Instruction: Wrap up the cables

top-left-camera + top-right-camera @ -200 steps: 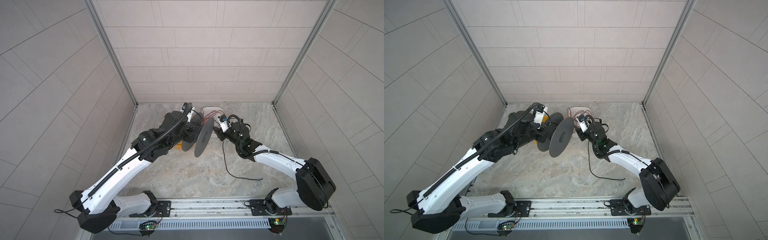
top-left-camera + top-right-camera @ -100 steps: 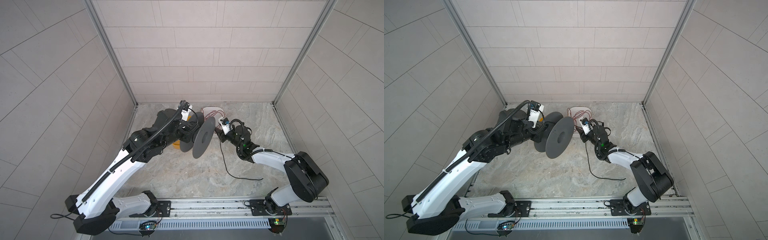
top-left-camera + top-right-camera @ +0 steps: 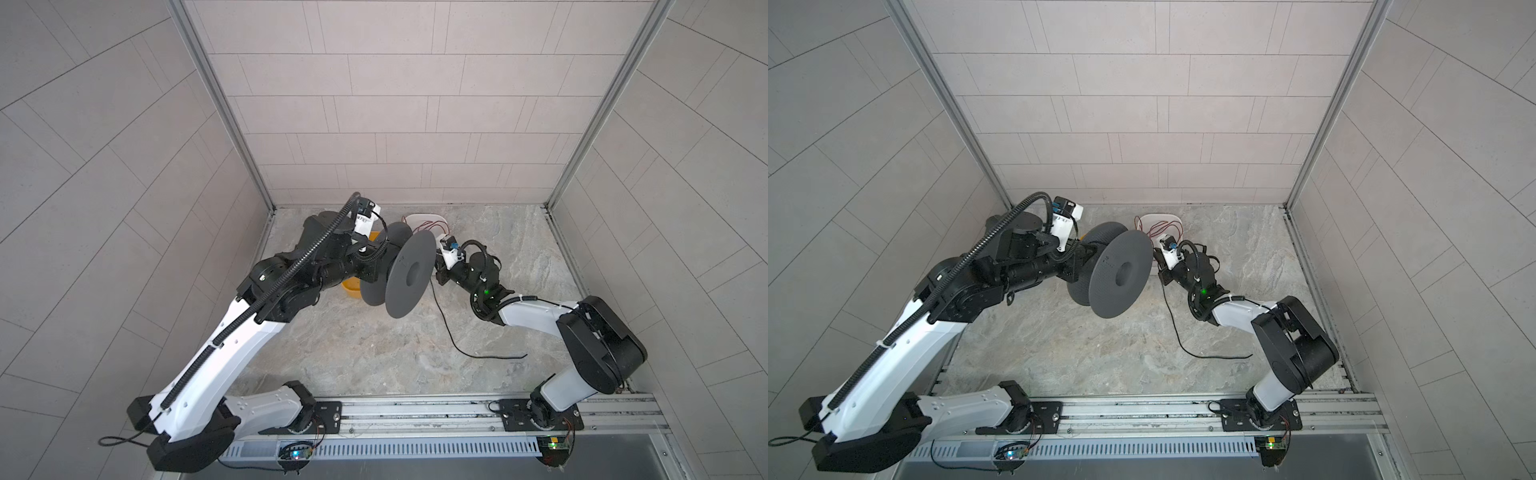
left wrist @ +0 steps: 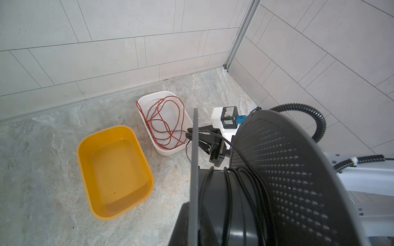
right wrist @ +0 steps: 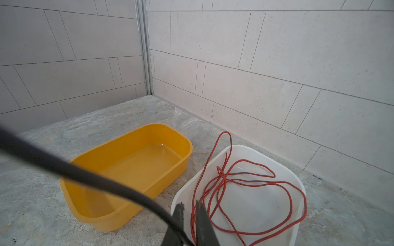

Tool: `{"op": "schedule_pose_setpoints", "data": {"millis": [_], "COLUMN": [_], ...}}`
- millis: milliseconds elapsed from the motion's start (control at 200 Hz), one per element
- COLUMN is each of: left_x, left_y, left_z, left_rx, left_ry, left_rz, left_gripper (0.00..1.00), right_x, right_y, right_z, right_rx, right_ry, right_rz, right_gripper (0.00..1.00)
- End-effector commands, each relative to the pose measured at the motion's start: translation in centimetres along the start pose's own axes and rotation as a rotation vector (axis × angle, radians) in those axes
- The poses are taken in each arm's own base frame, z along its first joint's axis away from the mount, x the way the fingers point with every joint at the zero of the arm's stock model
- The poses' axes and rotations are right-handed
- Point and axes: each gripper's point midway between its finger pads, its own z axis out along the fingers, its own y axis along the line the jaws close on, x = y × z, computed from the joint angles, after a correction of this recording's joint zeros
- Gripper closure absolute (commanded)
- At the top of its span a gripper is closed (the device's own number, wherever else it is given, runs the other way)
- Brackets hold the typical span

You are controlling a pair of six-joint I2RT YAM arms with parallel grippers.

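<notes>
My left gripper [image 4: 193, 213] is shut on the thin flange of a dark grey spool [image 3: 409, 274] [image 3: 1121, 274] and holds it off the floor. Several turns of the thin black cable [image 4: 232, 191] lie on the hub. From there the cable runs to my right gripper [image 5: 190, 206], which is shut on it just past the spool's rim. In both top views that gripper [image 3: 437, 272] [image 3: 1159, 266] sits right of the spool. Below it the cable [image 3: 446, 328] [image 3: 1177, 332] hangs to the floor, where its loose end trails right.
An empty yellow tub [image 4: 79, 153] [image 5: 132, 133] stands on the stone floor below the spool. Beside it, near the back wall, a white tub [image 4: 149, 98] [image 5: 245, 148] holds a coiled red wire [image 4: 166, 127] [image 5: 255, 183]. Tiled walls close three sides.
My right gripper still holds the black cable beside the spool, and its arm has folded in closer. The left arm has shifted the spool only slightly.
</notes>
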Motion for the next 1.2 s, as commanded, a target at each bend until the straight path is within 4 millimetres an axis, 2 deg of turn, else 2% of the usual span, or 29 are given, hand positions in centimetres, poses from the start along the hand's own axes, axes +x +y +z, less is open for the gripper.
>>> {"op": "schedule_pose_setpoints", "data": {"millis": [0, 125, 260, 545, 751, 821, 841, 926, 1191], "left_x": [-3.7, -4.9, -5.3, -6.4, -6.3, -6.0, -5.9, -5.7, -5.3], "left_y": [-0.7, 0.9, 1.9, 3.4, 5.1, 5.8, 6.0, 6.8, 7.5], "left_z": [-1.9, -2.4, -2.0, -1.7, -1.3, -1.0, -0.8, -0.6, -0.2], "left_rx": [0.054, 0.019, 0.018, -0.012, -0.080, -0.116, -0.127, -0.165, -0.188], "left_ry": [-0.148, -0.232, -0.275, -0.380, -0.426, -0.439, -0.438, -0.452, -0.476], "left_rz": [-0.071, -0.151, -0.231, -0.342, -0.388, -0.397, -0.399, -0.407, -0.422], "left_gripper": [1.00, 1.00, 1.00, 1.00, 1.00, 1.00, 1.00, 1.00, 1.00], "right_x": [0.0, 0.1, 0.3, 0.6, 0.8, 0.2, 1.2, 1.1, 1.2], "right_y": [0.3, 1.1, 2.2, 6.1, 8.2, 8.7, 9.0, 9.8, 12.3], "right_z": [-0.1, -0.4, -0.4, -0.3, -0.7, -0.8, -1.3, -1.7, -2.1], "right_rx": [-0.023, -0.050, -0.073, -0.167, -0.209, -0.203, -0.206, -0.226, -0.303], "right_ry": [-0.028, -0.043, -0.042, -0.028, -0.028, -0.045, -0.025, -0.040, -0.056], "right_rz": [0.032, 0.071, 0.104, 0.134, 0.159, 0.170, 0.179, 0.202, 0.227], "right_gripper": [1.00, 1.00, 1.00, 0.99, 0.99, 0.99, 0.99, 0.99, 0.95]}}
